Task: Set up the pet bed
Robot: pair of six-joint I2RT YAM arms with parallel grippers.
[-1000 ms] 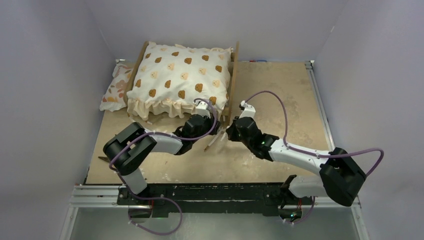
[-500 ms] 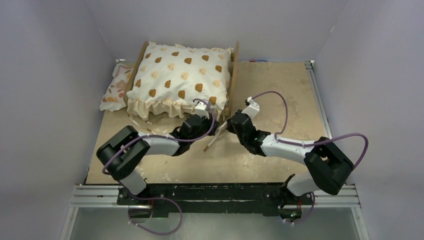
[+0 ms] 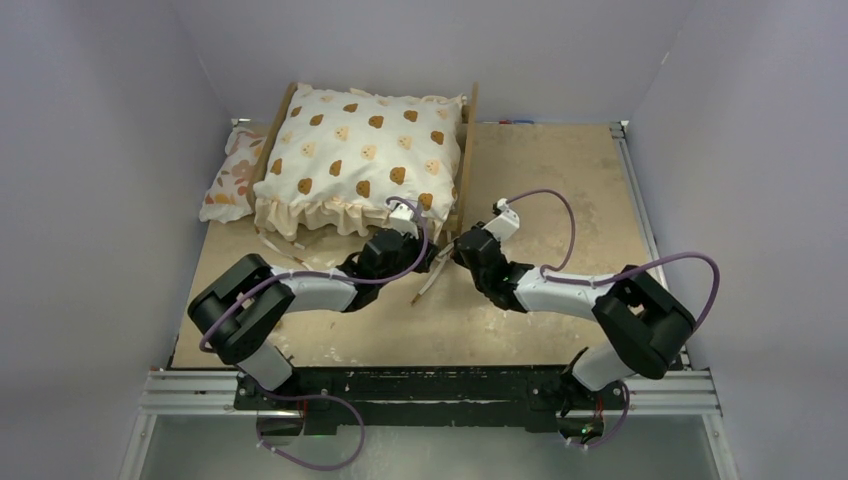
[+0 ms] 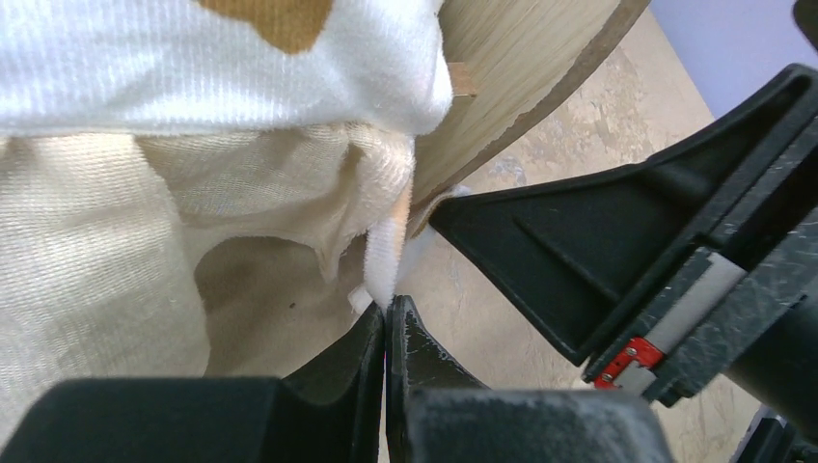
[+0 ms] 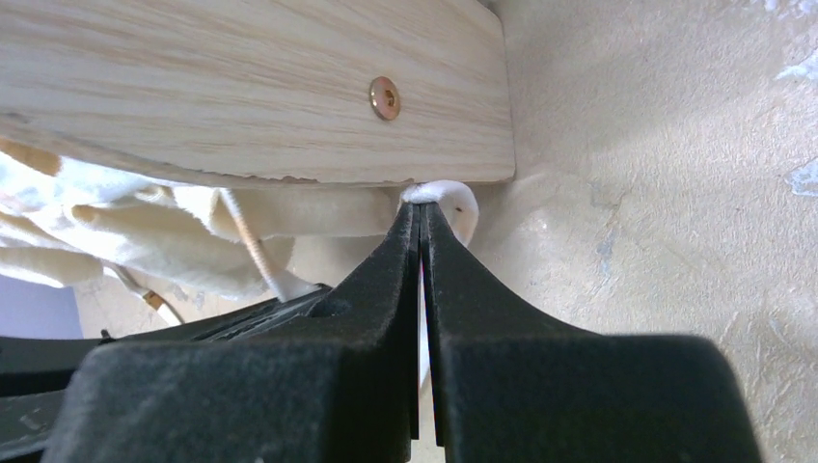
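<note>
The pet bed (image 3: 467, 150) is a light-wood frame at the back of the table, with the cream bear-print cushion (image 3: 360, 150) lying in it. My left gripper (image 3: 430, 262) is at the bed's near right corner. In the left wrist view it (image 4: 388, 307) is shut on a white tie strap (image 4: 386, 256) hanging from the cushion's ruffle (image 4: 96, 270), beside the wooden end board (image 4: 521, 58). My right gripper (image 3: 458, 252) faces it from the right. In the right wrist view it (image 5: 422, 214) is shut on a white tie strap (image 5: 451, 198) just under the wooden rail (image 5: 241, 87).
A small floral pillow (image 3: 232, 175) lies on the table left of the bed, against the left wall. Loose white tie ends (image 3: 428, 285) trail on the table below the grippers. Walls close in on the left, back and right.
My right gripper has moved a little toward the bed's near right corner, and its arm has folded in. My left gripper has stayed at the corner with only a small shift.
</note>
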